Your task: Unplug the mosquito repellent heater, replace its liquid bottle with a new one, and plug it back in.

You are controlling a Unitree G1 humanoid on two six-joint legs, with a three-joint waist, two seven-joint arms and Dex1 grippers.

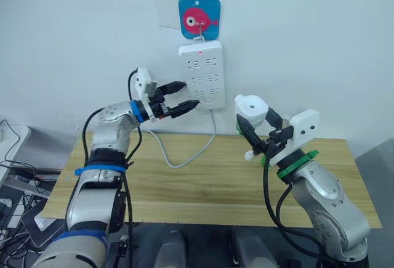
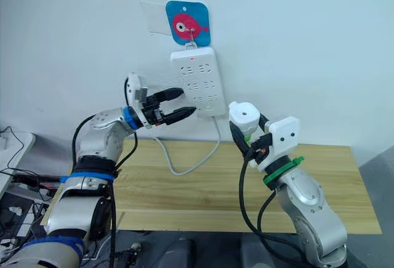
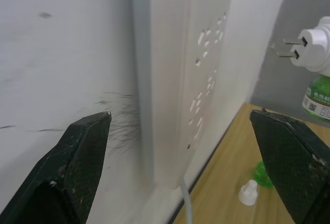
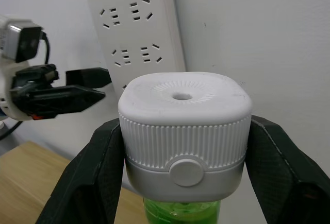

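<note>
Right gripper (image 1: pixel 246 134) clamps the heater (image 1: pixel 252 107) upright, green bottle fitted, right of the wall strip (image 1: pixel 201 74), apart; prongs face it. Left gripper (image 1: pixel 181 97) open at the strip

Power strip (image 1: pixel 202 75) on the wall behind the table (image 1: pixel 184 182), under a fish hook plate (image 1: pixel 199 16). Left gripper (image 1: pixel 183 97) just left of the strip's lower part. Right gripper (image 1: pixel 249 126) right of and below the strip, with the mosquito repellent heater (image 1: pixel 251 108) between its fingers. Small cap (image 1: pixel 249 155) on the table beneath.
</note>
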